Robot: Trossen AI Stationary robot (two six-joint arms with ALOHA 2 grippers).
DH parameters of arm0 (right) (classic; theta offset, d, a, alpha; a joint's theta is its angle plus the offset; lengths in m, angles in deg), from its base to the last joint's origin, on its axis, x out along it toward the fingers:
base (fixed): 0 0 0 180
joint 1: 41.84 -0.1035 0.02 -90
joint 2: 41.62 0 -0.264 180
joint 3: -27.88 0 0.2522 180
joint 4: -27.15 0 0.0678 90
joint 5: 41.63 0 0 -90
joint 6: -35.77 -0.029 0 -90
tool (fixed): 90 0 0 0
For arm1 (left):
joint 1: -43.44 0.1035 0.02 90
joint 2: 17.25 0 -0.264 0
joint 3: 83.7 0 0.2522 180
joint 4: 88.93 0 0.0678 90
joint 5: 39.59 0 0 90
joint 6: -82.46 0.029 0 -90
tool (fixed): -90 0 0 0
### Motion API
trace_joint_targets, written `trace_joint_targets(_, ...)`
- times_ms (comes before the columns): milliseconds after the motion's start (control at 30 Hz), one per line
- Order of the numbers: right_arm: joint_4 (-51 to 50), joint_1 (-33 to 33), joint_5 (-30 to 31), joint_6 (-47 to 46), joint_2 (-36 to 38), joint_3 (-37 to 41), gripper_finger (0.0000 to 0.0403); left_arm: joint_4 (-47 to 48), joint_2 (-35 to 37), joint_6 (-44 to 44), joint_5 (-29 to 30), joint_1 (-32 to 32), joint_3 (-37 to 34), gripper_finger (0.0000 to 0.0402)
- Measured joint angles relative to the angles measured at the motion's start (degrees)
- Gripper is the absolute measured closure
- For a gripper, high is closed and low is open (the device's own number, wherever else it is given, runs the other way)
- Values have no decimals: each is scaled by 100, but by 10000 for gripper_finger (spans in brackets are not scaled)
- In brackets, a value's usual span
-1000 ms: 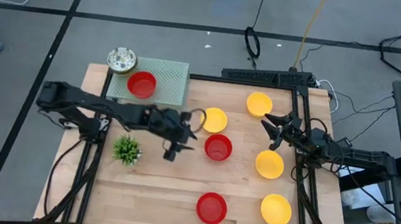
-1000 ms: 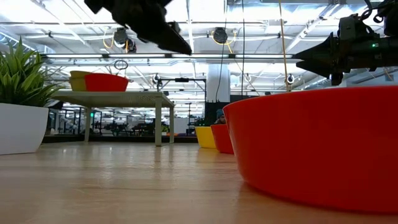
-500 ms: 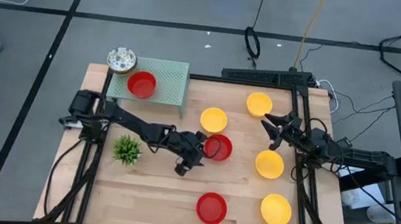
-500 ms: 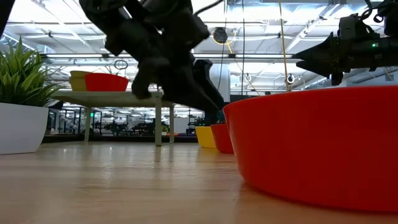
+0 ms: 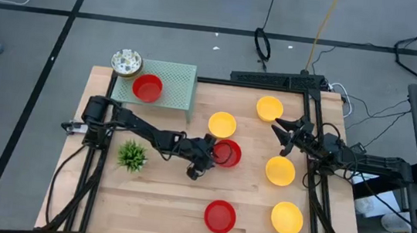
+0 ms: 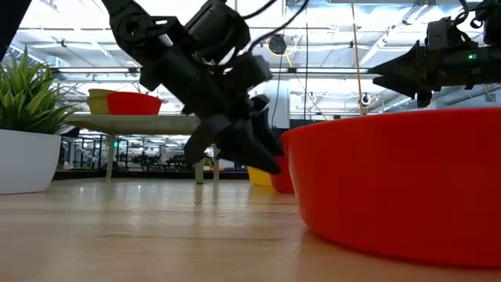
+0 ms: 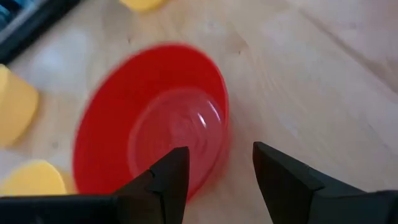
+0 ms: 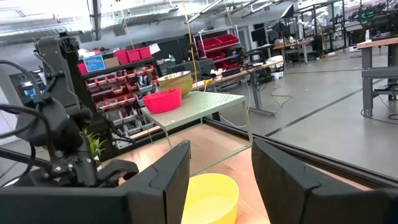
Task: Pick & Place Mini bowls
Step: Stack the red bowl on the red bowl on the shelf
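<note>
One second on, we see our left end effector (image 5: 206,156) has dropped mid-surface, fingers parted around the near rim of a red mini bowl (image 5: 227,153), ready to grasp, while the right end effector (image 5: 282,133) waits open near the right edge.

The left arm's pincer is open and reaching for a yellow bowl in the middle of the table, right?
Not quite: the bowl is red, not yellow. The left wrist view shows the open left pincer reaching for a red bowl, and the high view shows that bowl in the middle of the table.
</note>
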Motion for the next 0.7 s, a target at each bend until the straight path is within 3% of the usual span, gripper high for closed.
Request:
trace_joint_targets(233,0,-1,0,-1,1,1,241,142,-107,-153,-98,-28,-8,231)
trace_joint_targets(367,1,-2,-1,0,0,1,242,105,-99,-320,-21,-30,-1,278)
trace_joint_targets(567,0,0,-1,-1,1,0,241,146,-99,-571,72,13,-1,386)
trace_joint_targets(700,0,-2,0,0,-1,0,242,138,-30,-637,64,13,3,390)
